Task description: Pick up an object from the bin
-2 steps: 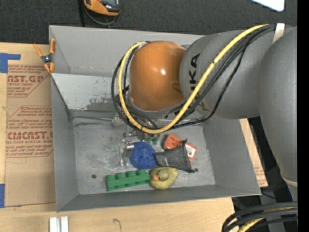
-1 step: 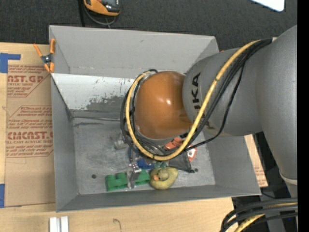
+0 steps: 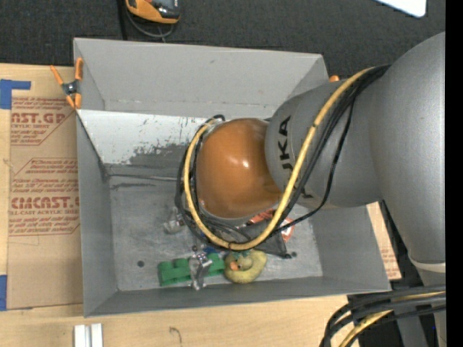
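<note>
Low in the middle of the frame a flat green block (image 3: pixel 172 272) lies on the bin's floor, close to the near wall, with a rounded yellow lump (image 3: pixel 244 266) just to its right. The pincer (image 3: pixel 198 264) is out of sight; how wide it stands I cannot tell, as the orange cover (image 3: pixel 231 168) on the arm (image 3: pixel 376 143) hides it. The grey bin (image 3: pixel 137 186) is scuffed and scratched and rests on a pale wooden table (image 3: pixel 231 324)
</note>
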You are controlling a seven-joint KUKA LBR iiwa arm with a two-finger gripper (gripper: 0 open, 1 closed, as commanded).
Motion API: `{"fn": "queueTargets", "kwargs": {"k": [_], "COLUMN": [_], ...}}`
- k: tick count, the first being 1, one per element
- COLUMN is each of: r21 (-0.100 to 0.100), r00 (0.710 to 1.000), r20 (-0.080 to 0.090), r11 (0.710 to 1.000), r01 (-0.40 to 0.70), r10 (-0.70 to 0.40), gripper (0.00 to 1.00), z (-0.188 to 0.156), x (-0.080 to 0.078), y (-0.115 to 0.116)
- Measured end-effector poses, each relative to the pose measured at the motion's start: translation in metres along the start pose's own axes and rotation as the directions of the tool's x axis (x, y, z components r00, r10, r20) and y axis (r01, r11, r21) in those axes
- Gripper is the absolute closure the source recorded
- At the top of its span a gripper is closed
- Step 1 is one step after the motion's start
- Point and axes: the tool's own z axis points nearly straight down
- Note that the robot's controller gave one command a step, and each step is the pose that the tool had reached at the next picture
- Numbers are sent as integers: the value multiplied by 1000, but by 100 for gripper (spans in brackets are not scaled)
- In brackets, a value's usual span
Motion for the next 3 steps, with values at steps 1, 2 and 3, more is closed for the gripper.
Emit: {"fn": "queueTargets", "kwargs": {"k": [1, 2, 3], "r21": [-1, -2, -2], "r00": [992, 999, 999], "r20": [16, 14, 14], "r11": [992, 999, 999], "r01": [-128, 53, 52], "r10": [128, -53, -52], "gripper": [0, 100, 100], "z": [53, 67, 67], "x": [-2, 3, 3], "y": [-9, -24, -24]}}
